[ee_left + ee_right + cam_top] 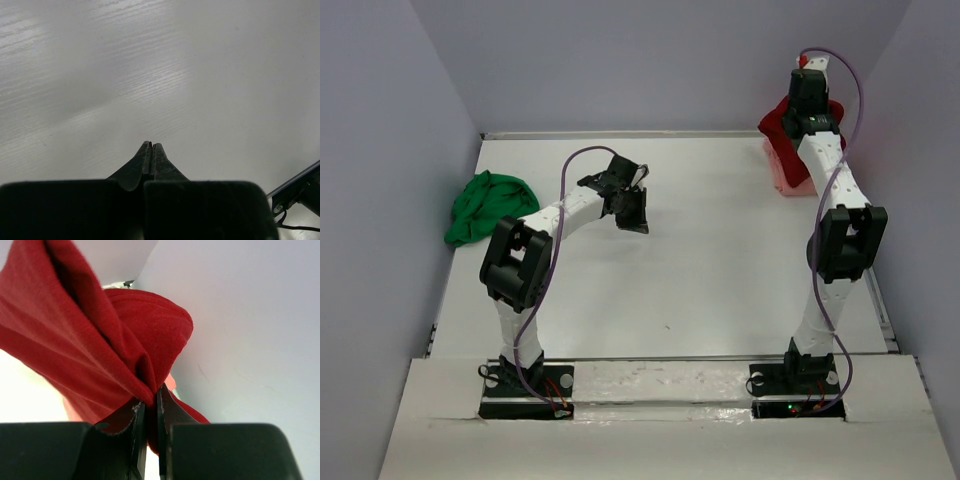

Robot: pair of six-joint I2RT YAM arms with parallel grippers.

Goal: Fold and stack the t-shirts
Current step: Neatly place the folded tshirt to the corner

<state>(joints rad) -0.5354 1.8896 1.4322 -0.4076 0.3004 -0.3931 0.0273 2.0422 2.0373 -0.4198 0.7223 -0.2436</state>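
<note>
Shirt, dark red: bunched in far right corner, fold pinched between narrow jaws of right gripper | pink shirt: under it on table | green shirt: heaped at left edge | left gripper: jaws pressed together, empty, over mid-table

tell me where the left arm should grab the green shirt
On the green t-shirt, probably a raised fold on its table-centre side, coming down from above: it lies bunched beside the left wall, which blocks the other side. The left gripper is shut, so open it first.
</note>
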